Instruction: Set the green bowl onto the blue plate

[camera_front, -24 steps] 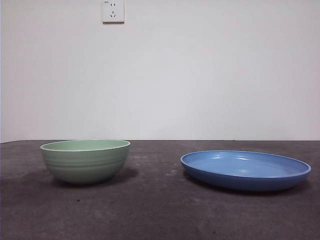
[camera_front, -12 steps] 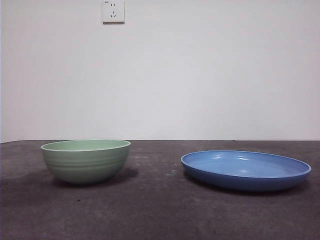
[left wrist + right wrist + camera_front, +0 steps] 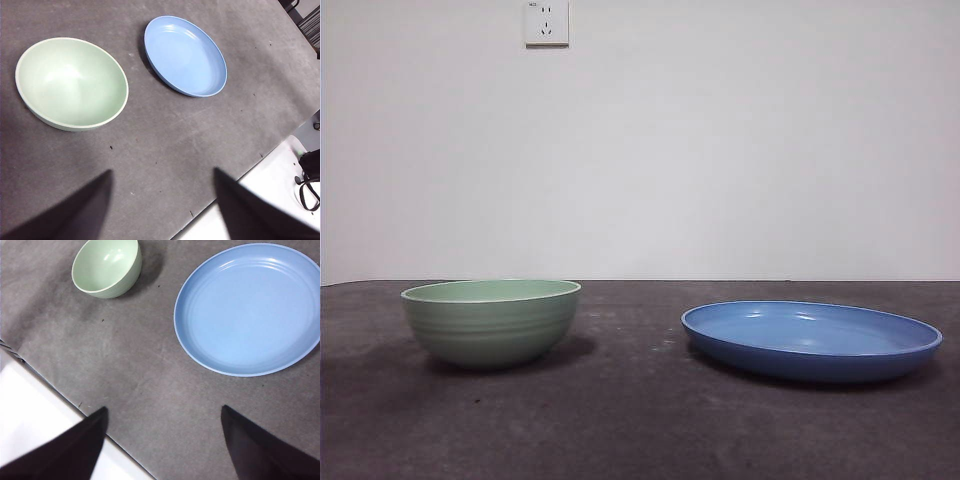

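Note:
The green bowl (image 3: 490, 322) stands upright and empty on the dark table at the left of the front view. The blue plate (image 3: 810, 340) lies empty on the table at the right, apart from the bowl. Neither arm shows in the front view. My left gripper (image 3: 162, 200) is open and empty, high above the table, with the bowl (image 3: 71, 83) and plate (image 3: 185, 55) both ahead of it. My right gripper (image 3: 162, 437) is open and empty, high above the table edge, with the plate (image 3: 247, 310) and bowl (image 3: 106, 267) ahead of it.
The dark grey table (image 3: 640, 420) ends at a white wall with a socket (image 3: 546, 22). The wrist views show the table's near edge and a white surface (image 3: 30, 410) beyond it. Black cables (image 3: 307, 185) lie off the table's corner.

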You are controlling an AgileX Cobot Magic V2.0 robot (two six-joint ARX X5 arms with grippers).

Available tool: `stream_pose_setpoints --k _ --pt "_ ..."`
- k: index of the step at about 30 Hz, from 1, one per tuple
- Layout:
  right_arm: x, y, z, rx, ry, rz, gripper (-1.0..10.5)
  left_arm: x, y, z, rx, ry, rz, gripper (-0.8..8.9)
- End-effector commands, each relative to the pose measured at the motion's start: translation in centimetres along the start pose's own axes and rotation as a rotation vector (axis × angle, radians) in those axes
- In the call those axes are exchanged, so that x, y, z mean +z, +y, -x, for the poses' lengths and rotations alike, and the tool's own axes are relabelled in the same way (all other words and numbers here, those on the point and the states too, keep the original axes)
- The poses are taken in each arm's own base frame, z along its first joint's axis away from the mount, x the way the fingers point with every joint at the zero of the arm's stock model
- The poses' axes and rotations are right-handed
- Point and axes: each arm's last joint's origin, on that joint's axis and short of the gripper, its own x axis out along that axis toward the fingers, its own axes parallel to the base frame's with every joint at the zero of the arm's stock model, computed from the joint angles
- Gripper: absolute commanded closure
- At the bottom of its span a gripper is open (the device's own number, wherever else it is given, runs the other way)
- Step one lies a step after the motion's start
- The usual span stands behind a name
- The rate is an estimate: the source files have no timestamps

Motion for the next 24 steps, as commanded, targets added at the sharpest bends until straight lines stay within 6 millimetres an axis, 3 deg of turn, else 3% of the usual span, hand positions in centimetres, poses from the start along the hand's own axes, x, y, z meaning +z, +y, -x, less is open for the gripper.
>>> stream_pose_setpoints --k 1,16,24 --pt "0.4 0.2 0.3 0.006 -0.015 0.011 5.5 0.4 -0.2 0.2 -0.007 -0.015 -0.019 4.02" --pt "0.4 0.2 0.3 0.005 -0.018 0.009 5.5 0.7 0.0 0.0 0.007 -0.015 0.014 4.04" --pt "0.5 0.2 0.3 -0.001 -0.024 0.001 5.5 3.4 1.0 -1.2 0.097 0.038 0.060 4.08"
